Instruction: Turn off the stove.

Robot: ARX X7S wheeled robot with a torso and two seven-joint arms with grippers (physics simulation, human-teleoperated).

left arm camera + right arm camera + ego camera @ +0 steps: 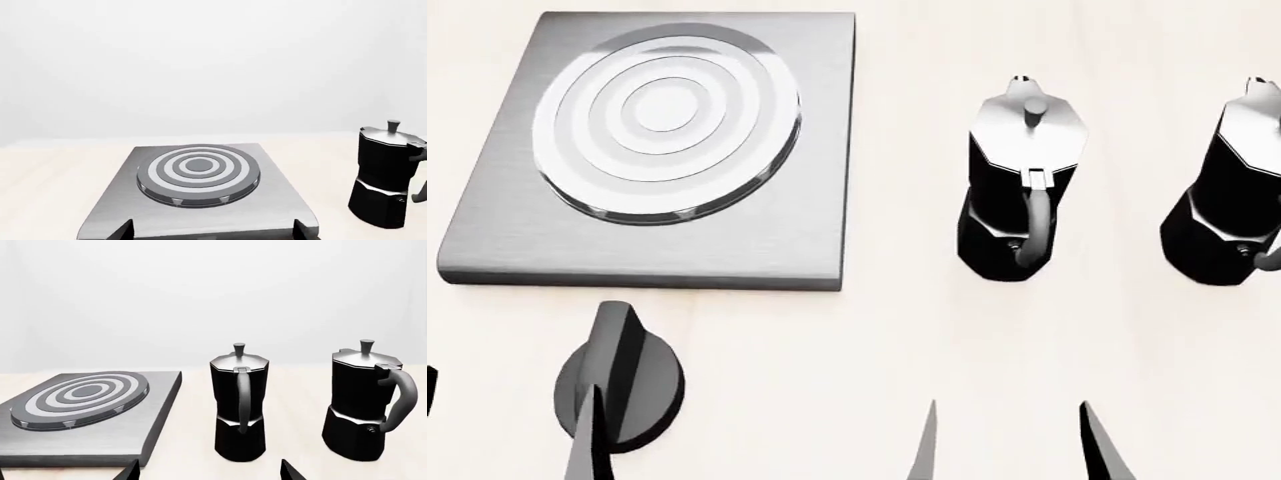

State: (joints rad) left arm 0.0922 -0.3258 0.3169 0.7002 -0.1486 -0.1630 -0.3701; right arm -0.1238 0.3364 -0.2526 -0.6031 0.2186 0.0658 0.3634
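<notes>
- The left gripper (pixel 507 440) sits nearest, at the head view's 7 o'clock edge. Its fingers are spread apart: one tip overlaps the knob's near rim, and the other only shows as a sliver at the frame's left edge. Whether the tip touches the knob cannot be told.
- The right gripper (pixel 1008 445) is at about 5 o'clock in the head view, its two dark fingertips parted with bare table between them, holding nothing.
- The knob (pixel 625 385), small, black and round with a raised ridge, lies on the table just nearer than the stove's front edge.
- The table (pixel 868 340) is a pale, light-wood surface carrying everything.
- The stove (pixel 647 150), a flat brushed-grey square plate with concentric burner rings, lies at about 11 o'clock in the head view, directly ahead of the left gripper in the left wrist view.
- A moka pot (pixel 1024 185) stands upright at about 1 o'clock, beside the stove but apart from it, handle facing the robot.
- A second moka pot (pixel 1232 195) stands at 2 o'clock, partly cut off by the frame edge, near the first but not touching.
</notes>
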